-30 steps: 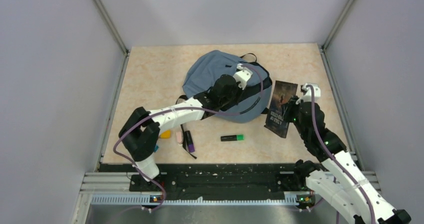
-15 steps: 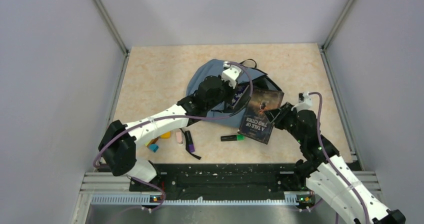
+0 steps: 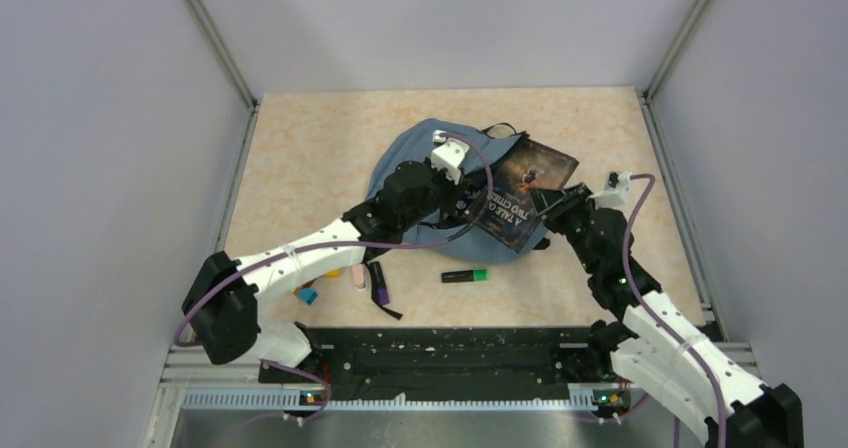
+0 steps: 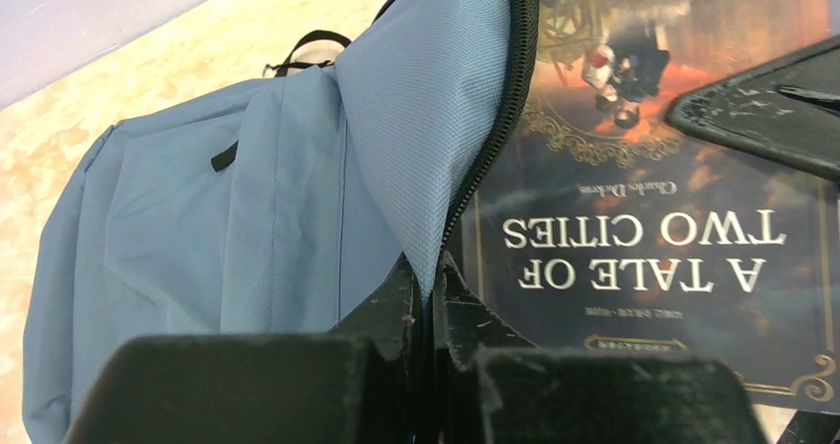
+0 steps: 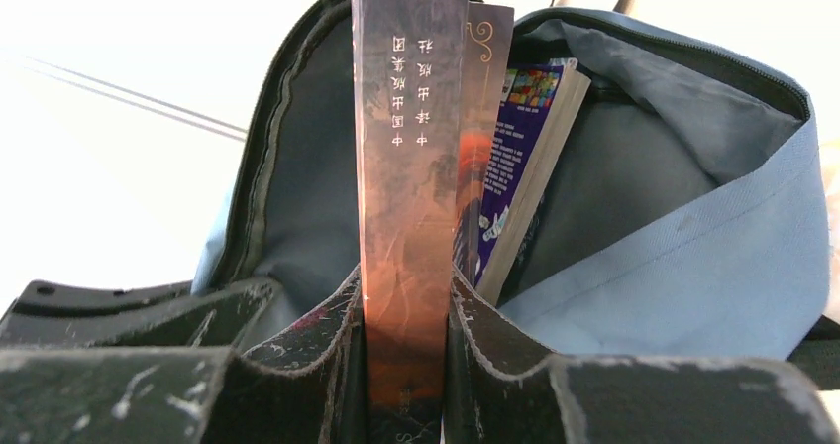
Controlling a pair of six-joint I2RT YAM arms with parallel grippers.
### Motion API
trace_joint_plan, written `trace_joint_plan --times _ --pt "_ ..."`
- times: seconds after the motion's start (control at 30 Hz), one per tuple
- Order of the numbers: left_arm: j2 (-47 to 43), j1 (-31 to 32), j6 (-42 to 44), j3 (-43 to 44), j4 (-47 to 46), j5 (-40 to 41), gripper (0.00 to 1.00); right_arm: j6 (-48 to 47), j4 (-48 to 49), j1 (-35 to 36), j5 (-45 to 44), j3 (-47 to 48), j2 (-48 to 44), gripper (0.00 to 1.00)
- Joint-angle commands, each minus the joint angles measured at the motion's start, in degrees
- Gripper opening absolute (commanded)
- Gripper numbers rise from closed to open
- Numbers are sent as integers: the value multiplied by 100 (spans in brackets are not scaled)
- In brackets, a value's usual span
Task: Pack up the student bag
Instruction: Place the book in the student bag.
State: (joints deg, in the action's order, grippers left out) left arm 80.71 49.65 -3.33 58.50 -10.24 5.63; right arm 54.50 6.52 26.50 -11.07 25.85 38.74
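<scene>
Beige marbled bench [image 3: 300, 158], grey walls round it. Soft slate-blue fabric backpack [image 3: 405, 153] lies mid-bench toward the far side, black zipper undone, main mouth gaping toward the right arm. Dark paperback book titled A Tale of Two Cities [image 3: 520, 193] is tilted across the backpack's right side with its leading end at the open mouth. The right wrist view shows it edge-on, spine up. Purple-covered book [image 5: 520, 137] already stands inside the backpack, just beside the paperback. Left tool [image 4: 428, 285] is pinched closed on the backpack's flap edge by the zipper, holding the flap raised. Right tool [image 5: 406, 305] is clamped on the paperback's near end, one finger on each cover. On the near bench, apart from the backpack: green highlighter pen [image 3: 465, 276], purple marker pen [image 3: 379, 283], small pink eraser [image 3: 358, 273], and a small orange piece [image 3: 330, 268] partly hidden under the left arm.
</scene>
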Motion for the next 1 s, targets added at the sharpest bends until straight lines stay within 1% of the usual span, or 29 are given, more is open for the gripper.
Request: trace_joint_plan --times 0.0,0.17,0.27,0.33,0.47,0.73,0.97 --pt "-307 27 -102 -25 -579 -16 0 561 2130 22 -335 96 286 0" --pt "-286 28 -80 -93 -626 61 0 782 2676 22 -648 179 620 0" --pt "-231 27 -122 -81 -680 -20 0 1115 2957 22 -746 80 874 0" --pt "-178 27 -132 -25 -653 -85 0 1300 3252 22 -709 -62 1071 0" --pt "-162 27 -175 -4 -727 -104 0 1482 3442 22 -621 -236 1532 0" --pt "-123 27 -345 29 -893 206 0 1677 3701 52 -472 -640 2182 0" --pt "-88 19 -526 87 -950 178 0 1872 4104 74 -283 -567 2721 0"
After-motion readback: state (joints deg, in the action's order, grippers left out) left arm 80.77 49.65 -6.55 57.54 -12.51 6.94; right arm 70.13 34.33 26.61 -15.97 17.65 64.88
